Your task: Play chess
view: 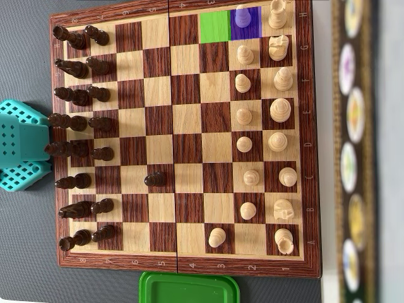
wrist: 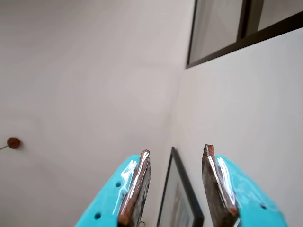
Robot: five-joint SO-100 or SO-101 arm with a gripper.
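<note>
Claw (wrist: 175,153) is partly open, empty, aimed at the wall, while the highlighted pawn (view: 242,17) sits far right across the board (view: 183,262).

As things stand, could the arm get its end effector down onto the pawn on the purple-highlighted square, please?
Probably yes, though it is a long stretch. The pawn stands in the far corner from the arm's base. A taller rook stands right behind it, and the green square beside it is empty. The end effector is open, pointing up at a wall.

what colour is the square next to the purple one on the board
Bright green, beside the purple square; clearest in the overhead view.
</note>
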